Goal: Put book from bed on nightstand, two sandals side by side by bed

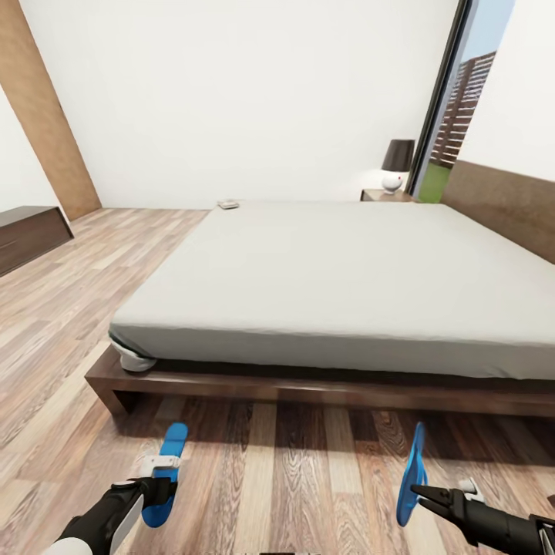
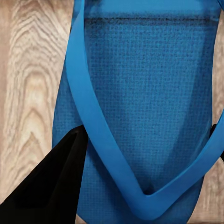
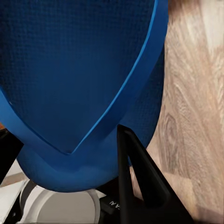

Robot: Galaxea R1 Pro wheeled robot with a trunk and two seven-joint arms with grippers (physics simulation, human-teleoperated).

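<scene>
Two bright blue sandals are in my grippers, just in front of the bed (image 1: 324, 277). My left gripper (image 1: 158, 491) is shut on the left sandal (image 1: 168, 462), which lies nearly flat above the floor. Up close, the left sandal (image 2: 140, 93) shows its strap, with a black finger (image 2: 51, 186) at its edge. My right gripper (image 1: 422, 491) is shut on the right sandal (image 1: 412, 470), held on edge; the sandal (image 3: 79, 70) sits between the fingers (image 3: 135, 172). The book (image 1: 227, 204) lies on the mattress's far left corner. A nightstand (image 1: 384, 196) stands by the bed's far side.
A lamp (image 1: 396, 163) stands on the nightstand beside the tall window (image 1: 459, 108). The brown headboard (image 1: 505, 204) runs along the right. A long low dark dresser (image 1: 31, 235) stands at the left wall. Wood-plank floor (image 1: 293, 478) lies between the sandals and left of the bed.
</scene>
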